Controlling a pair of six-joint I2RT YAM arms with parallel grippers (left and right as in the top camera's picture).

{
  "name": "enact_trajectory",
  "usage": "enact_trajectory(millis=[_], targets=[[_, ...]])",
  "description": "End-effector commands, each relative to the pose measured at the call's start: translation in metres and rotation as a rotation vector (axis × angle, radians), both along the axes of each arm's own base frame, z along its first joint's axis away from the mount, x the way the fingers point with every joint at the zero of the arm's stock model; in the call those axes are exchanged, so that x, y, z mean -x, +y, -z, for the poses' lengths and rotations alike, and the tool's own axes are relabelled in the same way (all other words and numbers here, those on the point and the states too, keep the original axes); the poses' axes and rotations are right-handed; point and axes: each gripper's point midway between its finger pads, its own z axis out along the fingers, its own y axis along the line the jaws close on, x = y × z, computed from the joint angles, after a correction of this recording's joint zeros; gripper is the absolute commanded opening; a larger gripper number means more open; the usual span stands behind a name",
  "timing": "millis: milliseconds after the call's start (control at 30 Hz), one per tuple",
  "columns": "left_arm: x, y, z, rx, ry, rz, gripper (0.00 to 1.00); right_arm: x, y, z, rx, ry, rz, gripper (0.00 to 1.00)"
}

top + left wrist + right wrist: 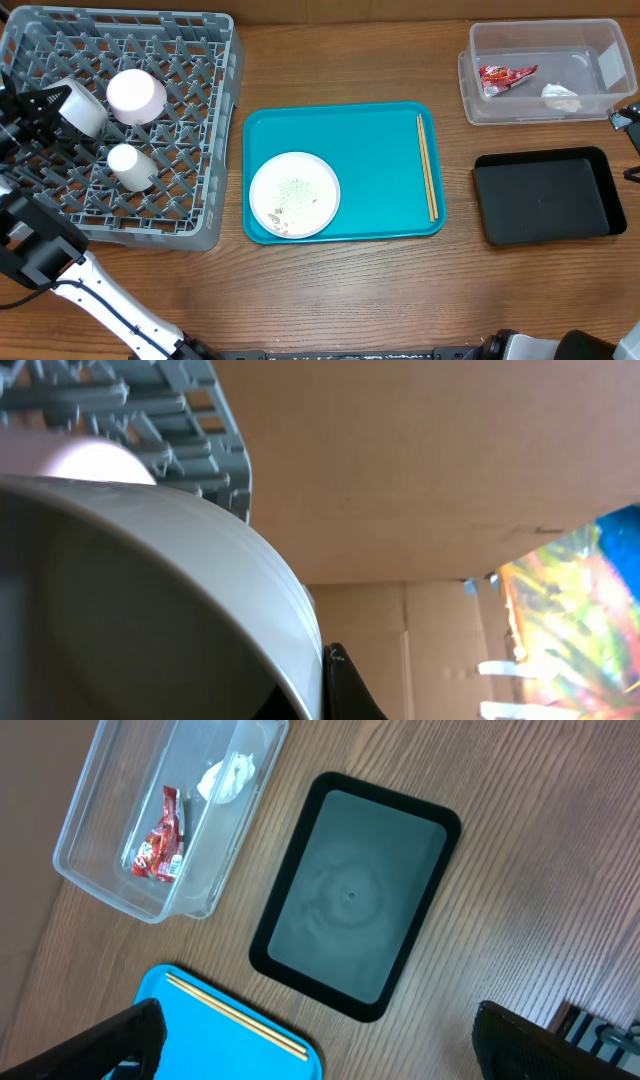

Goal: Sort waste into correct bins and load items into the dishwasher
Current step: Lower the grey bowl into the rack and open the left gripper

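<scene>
**Left pincer clamped on a cup at the rack; right pincer wide, empty**

Overhead. The left gripper is at 9 o'clock, its fingers closed on a white cup that is tipped sideways over the left part of the grey dish rack. Two more cups are in the rack: a pink-tinted cup just at 2 o'clock of the held one, and a small white cup at 5 o'clock of it. A teal tray is at centre. A crumb-speckled white plate sits in its 7 o'clock corner, and chopsticks lie along its 3 o'clock edge. A clear bin at 1 o'clock holds a red wrapper and a crumpled tissue. A black tray is at 3 o'clock.

Left wrist. The cup's pale curved wall fills the lower left, against one dark finger at 6 o'clock. The rack shows at 11 o'clock.

Right wrist. The right gripper has its jaws spread wide with nothing between them, above the table. The black tray is at centre, the clear bin at 10 o'clock, and the teal tray's corner with the chopsticks at 7 o'clock.
</scene>
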Motion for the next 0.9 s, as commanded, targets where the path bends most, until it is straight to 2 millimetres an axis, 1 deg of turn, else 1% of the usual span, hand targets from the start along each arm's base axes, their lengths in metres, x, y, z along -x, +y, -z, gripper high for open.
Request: enact_trajectory(millis=[0, 167, 267, 333, 500, 800, 867], targets=[[-0.001, -0.001, -0.018, -0.049, -0.107, 0.007, 0.04, 0.003, -0.002, -0.003, 0.016, -0.007, 0.010, 0.99], [-0.008, -0.012, -0.018, -0.080, -0.140, 0.032, 0.04, 0.003, -0.002, -0.003, 0.016, -0.007, 0.010, 1.00], [-0.009, -0.013, -0.017, -0.086, -0.140, 0.036, 0.04, 0.003, -0.002, -0.003, 0.016, -0.007, 0.010, 1.00], [-0.010, -0.013, -0.011, -0.107, -0.114, 0.034, 0.04, 0.003, -0.002, -0.003, 0.016, -0.007, 0.010, 1.00], [-0.007, -0.009, 0.016, -0.200, 0.022, 0.024, 0.04, 0.003, -0.002, -0.003, 0.016, -0.007, 0.010, 1.00], [0.000, -0.001, 0.018, -0.156, 0.076, 0.001, 0.04, 0.003, -0.002, -0.003, 0.016, -0.007, 0.010, 1.00], [0.003, 0.000, 0.018, -0.126, 0.106, -0.006, 0.11, 0.003, -0.002, -0.003, 0.016, -0.007, 0.010, 1.00]])
